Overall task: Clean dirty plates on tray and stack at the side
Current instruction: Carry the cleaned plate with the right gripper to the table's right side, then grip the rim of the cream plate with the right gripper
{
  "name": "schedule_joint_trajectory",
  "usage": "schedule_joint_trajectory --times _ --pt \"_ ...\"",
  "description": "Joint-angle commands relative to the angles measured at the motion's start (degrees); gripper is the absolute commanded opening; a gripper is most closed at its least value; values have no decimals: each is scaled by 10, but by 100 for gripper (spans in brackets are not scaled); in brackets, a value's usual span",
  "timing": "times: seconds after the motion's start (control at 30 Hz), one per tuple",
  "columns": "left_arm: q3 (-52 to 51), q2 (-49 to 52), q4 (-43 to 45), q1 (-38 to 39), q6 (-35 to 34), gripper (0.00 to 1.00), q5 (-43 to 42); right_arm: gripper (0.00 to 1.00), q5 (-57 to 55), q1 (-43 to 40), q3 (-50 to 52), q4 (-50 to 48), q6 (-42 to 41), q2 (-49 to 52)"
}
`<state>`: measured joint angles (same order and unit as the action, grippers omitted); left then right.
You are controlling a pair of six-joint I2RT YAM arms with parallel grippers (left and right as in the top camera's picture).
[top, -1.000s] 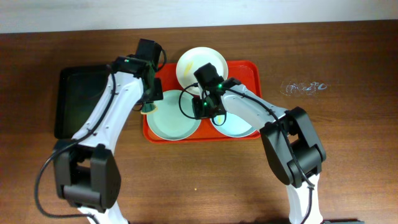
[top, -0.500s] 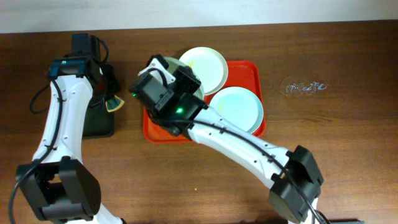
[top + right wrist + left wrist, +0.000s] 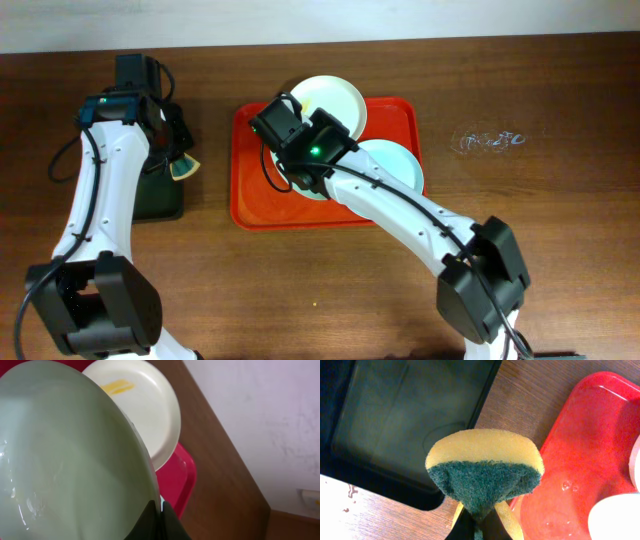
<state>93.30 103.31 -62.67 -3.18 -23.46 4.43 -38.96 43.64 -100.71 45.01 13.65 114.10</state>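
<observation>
My right gripper (image 3: 298, 162) (image 3: 161, 521) is shut on the rim of a pale mint plate (image 3: 65, 460), held tilted above the red-orange tray (image 3: 258, 205). From overhead, only a sliver of it (image 3: 312, 191) shows under the wrist. A white plate (image 3: 335, 100) (image 3: 145, 405) with a yellow smear lies at the tray's back edge. A second mint plate (image 3: 395, 165) lies at the tray's right. My left gripper (image 3: 178, 160) (image 3: 480, 529) is shut on a yellow-and-green sponge (image 3: 485, 470) between the black tray and the red tray (image 3: 585, 460).
A black tray (image 3: 160, 200) (image 3: 405, 420) lies left of the red tray, partly under my left arm. A small glinting clear item (image 3: 488, 140) sits on the wood at the right. The wall runs along the table's far edge.
The left arm carried the sponge from the red tray to the black tray and has since stayed still. The right gripper lifted the left mint plate, swung left, then moved back over the tray's middle.
</observation>
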Motion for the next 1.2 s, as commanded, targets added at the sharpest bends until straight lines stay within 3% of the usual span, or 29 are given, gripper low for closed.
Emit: schedule_joint_trajectory --times 0.0,0.07,0.13,0.2,0.23,0.4,0.53,0.63,0.7,0.77,0.8,0.87,0.9,0.93,0.97,1.07,1.17 --pt "-5 -11 3 -1 -5 0 -6 4 -3 2 -2 -2 -20 -65" --pt "-5 -11 3 -1 -5 0 -6 4 98 -42 -2 -4 -80 -60" --pt "-5 -11 3 -1 -5 0 -6 4 320 -136 -2 -6 -134 -48" --pt "-5 -11 3 -1 -5 0 -6 4 586 -257 -1 -8 -133 -32" --pt "-5 -11 3 -1 -5 0 -6 4 639 -310 1 -6 -133 -26" --pt "-5 -11 2 -1 -5 0 -6 4 653 -517 12 13 -134 15" --pt "-5 -11 3 -1 -5 0 -6 4 653 -626 35 4 -163 48" --pt "-5 -11 3 -1 -5 0 -6 4 648 -665 43 7 -163 74" --pt "-5 -11 3 -1 -5 0 -6 4 586 -669 45 13 -163 85" --pt "-5 -11 3 -1 -5 0 -6 15 549 -669 56 11 -163 85" --pt "-5 -11 4 -1 -5 0 -6 49 550 -669 57 11 -163 85" --pt "-5 -11 5 -1 -5 0 -6 70 567 -669 54 18 -169 84" --pt "-5 -11 5 -1 -5 0 -6 75 627 -669 44 28 -178 78" --pt "-5 -11 7 -1 -5 0 -6 87 709 -665 32 30 -178 61" --pt "-5 -11 9 -1 -5 0 -6 99 717 -661 23 30 -200 45" --pt "-5 -11 11 -1 -5 0 -6 99 715 -609 3 23 -240 -21" --pt "-5 -11 11 -1 -5 0 -6 99 685 -492 3 -24 -236 -21"
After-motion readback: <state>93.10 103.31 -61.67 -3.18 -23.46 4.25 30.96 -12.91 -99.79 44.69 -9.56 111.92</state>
